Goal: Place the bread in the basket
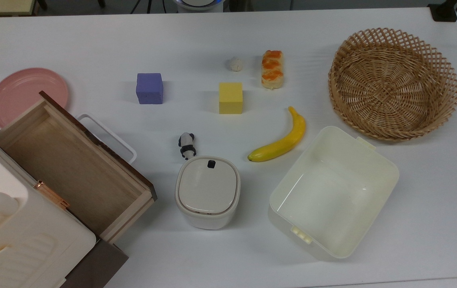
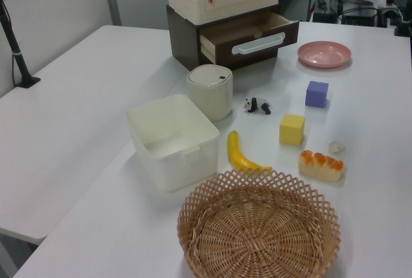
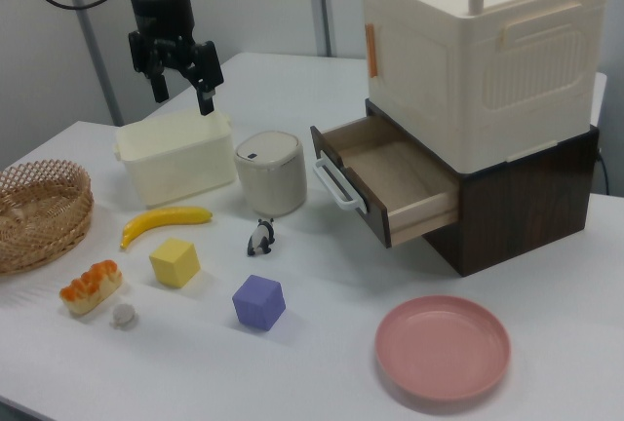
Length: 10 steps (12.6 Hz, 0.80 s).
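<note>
The bread (image 1: 272, 75), a pale loaf with orange glazed patches, lies on the white table to the top view's left of the basket (image 1: 372, 38), a round tan wicker one with nothing in it. Both appear in the left view, bread (image 2: 320, 165) and basket (image 2: 257, 181), and again in the right view, bread (image 3: 90, 287) and basket (image 3: 39, 216). In the right view my gripper (image 3: 182, 97) hangs open in the air above the cream tub, well away from the bread, holding nothing.
Around the bread lie a whitish ball (image 1: 235, 63), a yellow cube (image 1: 230, 98) and a banana (image 1: 280, 138). A cream tub (image 1: 388, 168), a lidded pot (image 1: 207, 192), a toy panda (image 1: 187, 145), a purple cube (image 1: 149, 88), a pink plate (image 1: 26, 94) and an open drawer (image 1: 72, 168) also stand here.
</note>
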### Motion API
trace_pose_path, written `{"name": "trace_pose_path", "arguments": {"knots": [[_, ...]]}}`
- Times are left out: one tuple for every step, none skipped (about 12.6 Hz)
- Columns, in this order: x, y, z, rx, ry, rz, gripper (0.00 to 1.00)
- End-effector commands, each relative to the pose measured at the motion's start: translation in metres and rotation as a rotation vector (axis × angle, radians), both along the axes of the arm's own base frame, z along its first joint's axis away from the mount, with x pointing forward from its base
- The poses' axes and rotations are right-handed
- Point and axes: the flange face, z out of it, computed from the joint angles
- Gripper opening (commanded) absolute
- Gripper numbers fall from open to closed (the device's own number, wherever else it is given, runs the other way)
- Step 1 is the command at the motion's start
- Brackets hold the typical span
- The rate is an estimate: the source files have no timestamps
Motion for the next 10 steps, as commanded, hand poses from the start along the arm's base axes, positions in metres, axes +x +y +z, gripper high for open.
{"name": "trace_pose_path", "arguments": {"knots": [[-0.006,0.002,-0.001,0.002,0.014,0.028,1.00],[-0.001,0.003,-0.002,0.001,-0.014,0.027,1.00],[0.001,-0.001,-0.005,0.011,-0.011,0.018,1.00],[0.001,-0.010,-0.005,0.019,-0.012,0.011,1.00],[0.002,0.000,-0.006,0.007,-0.011,0.058,1.00],[0.001,0.002,-0.005,0.007,-0.012,0.095,1.00],[0.000,0.001,-0.005,0.008,-0.007,0.103,1.00],[0.000,0.001,-0.005,0.008,-0.007,0.103,1.00],[0.000,0.001,-0.004,0.008,-0.007,0.102,1.00],[0.000,0.001,-0.004,0.006,-0.009,0.101,1.00]]}}
